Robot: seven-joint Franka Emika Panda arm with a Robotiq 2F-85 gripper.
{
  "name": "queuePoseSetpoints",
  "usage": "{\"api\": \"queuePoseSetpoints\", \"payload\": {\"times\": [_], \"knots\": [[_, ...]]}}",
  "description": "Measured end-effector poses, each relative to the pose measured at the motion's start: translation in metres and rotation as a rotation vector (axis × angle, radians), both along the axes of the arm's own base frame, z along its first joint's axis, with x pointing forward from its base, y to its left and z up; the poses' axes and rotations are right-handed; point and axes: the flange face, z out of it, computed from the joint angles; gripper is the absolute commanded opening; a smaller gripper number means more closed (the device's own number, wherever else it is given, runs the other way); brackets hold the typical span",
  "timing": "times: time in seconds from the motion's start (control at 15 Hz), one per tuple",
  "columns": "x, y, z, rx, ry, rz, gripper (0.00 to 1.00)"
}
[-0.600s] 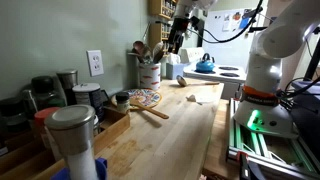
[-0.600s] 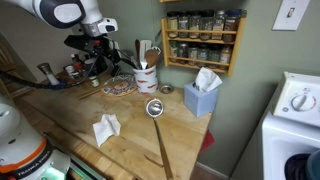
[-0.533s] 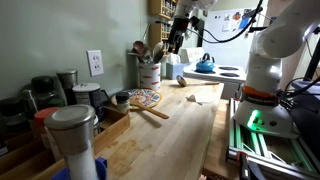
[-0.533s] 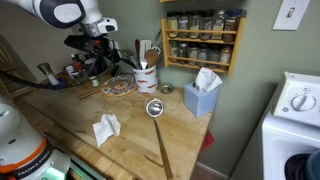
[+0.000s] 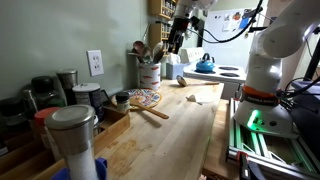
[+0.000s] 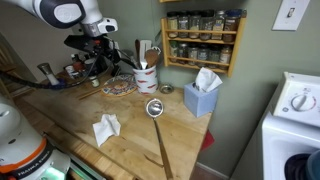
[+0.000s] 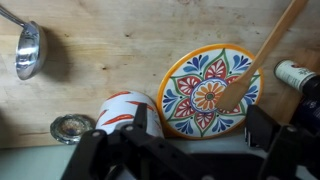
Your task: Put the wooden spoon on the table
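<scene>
The wooden spoon (image 7: 262, 50) lies with its oval bowl on the patterned plate (image 7: 195, 75) and its handle running off the rim onto the table (image 7: 120, 35). It also shows in an exterior view (image 5: 156, 112), beside the plate (image 5: 144, 97). My gripper (image 7: 200, 122) hangs above the plate's near edge, open and empty, with the dark fingers (image 7: 140, 116) apart. In both exterior views the gripper (image 5: 177, 38) (image 6: 96, 58) is well above the table (image 5: 190, 130) and close to the white crock (image 5: 149, 73).
A metal ladle (image 6: 155, 108) lies on the table, also seen in the wrist view (image 7: 28, 50). The white crock (image 6: 146, 78) holds utensils. A blue tissue box (image 6: 201, 98), a crumpled napkin (image 6: 106, 128), a spice rack (image 6: 203, 38) and a small jar lid (image 7: 68, 128) are nearby. Canisters (image 5: 72, 140) stand in front.
</scene>
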Motion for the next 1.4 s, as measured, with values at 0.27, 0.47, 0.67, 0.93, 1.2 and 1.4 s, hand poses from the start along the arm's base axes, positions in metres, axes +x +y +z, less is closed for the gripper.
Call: {"api": "queuePoseSetpoints", "payload": {"times": [0.27, 0.47, 0.67, 0.93, 1.2, 1.4], "knots": [[0.0, 0.0, 0.0, 0.0, 0.0, 0.0, 1.0], [0.0, 0.0, 0.0, 0.0, 0.0, 0.0, 1.0], [0.0, 0.0, 0.0, 0.0, 0.0, 0.0, 1.0], [0.0, 0.0, 0.0, 0.0, 0.0, 0.0, 1.0], [0.0, 0.002, 0.0, -0.001, 0.001, 0.002, 1.0], [-0.002, 0.033, -0.009, -0.017, 0.032, 0.012, 1.0]]}}
